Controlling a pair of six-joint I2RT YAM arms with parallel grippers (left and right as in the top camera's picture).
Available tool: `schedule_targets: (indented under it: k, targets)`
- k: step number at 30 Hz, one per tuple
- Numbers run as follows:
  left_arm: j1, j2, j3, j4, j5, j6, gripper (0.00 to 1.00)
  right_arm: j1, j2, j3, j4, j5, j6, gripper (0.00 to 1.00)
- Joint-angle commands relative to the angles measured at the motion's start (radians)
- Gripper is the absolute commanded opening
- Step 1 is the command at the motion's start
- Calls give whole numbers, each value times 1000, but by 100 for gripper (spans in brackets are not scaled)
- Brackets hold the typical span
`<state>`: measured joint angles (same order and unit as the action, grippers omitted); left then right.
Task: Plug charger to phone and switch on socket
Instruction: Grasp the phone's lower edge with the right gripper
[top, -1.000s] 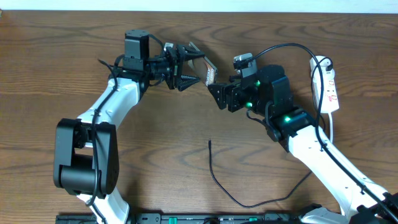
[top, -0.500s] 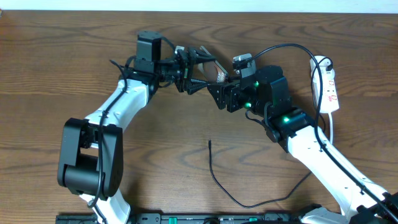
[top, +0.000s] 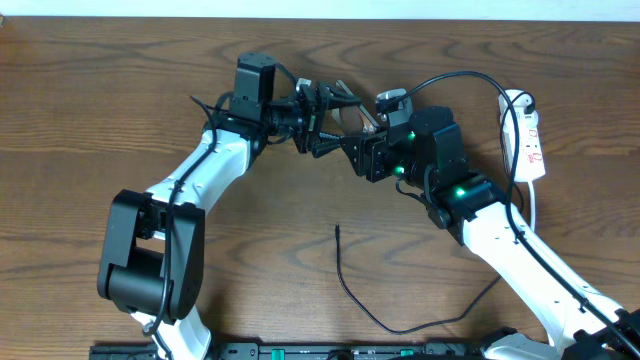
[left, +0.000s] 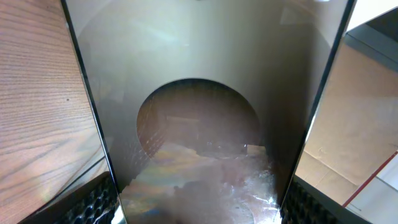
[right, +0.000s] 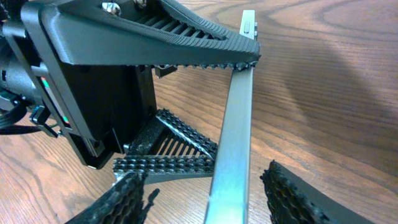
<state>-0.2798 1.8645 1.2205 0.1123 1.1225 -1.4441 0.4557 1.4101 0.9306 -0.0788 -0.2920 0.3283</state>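
Note:
My left gripper (top: 330, 120) is shut on the phone (top: 362, 117) and holds it on edge above the table. The left wrist view shows the phone (left: 199, 124) with its brownish oval filling the frame between the left gripper's fingers (left: 199, 208). My right gripper (top: 362, 152) is open just beyond it. In the right wrist view, the phone's silver edge (right: 239, 112) runs between the right gripper's spread fingers (right: 214, 199), with gaps on both sides. The charger (top: 345, 285) lies loose on the table with its tip toward the middle. The white socket (top: 527, 135) lies at the far right.
The left gripper's black fingers (right: 186, 56) clamp the phone's side edges in the right wrist view. A thick black robot cable (top: 460, 78) arcs over the right arm toward the socket. The arm bases stand at the table's front edge.
My left gripper has moved to the right with the phone, bringing it up to and between the right gripper's fingers. The right arm, charger and socket have not moved.

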Motion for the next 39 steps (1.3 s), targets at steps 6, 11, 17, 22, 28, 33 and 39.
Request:
schedule_targets:
  k: [6, 11, 17, 22, 28, 33, 39]
  targets:
    - [-30, -35, 12, 10, 16, -10, 7, 11, 0, 11, 0, 24, 1, 55]
    - [-39, -35, 12, 10, 16, -10, 7, 11, 0, 11, -3, 25, 2, 50]
    - [-42, -35, 12, 10, 16, -10, 8, 11, 0, 11, -22, 40, 16, 36]
    - [-42, -35, 12, 10, 16, -10, 7, 11, 0, 11, -23, 40, 24, 23]
    - [-42, -35, 12, 10, 16, -10, 10, 11, 0, 11, -23, 40, 30, 3]
    - [-42, -35, 12, 10, 18, -10, 78, 10, 0, 11, -23, 50, 35, 1]
    - [-24, -35, 12, 10, 72, -8, 92, -10, 0, 12, -16, 111, 40, 1]
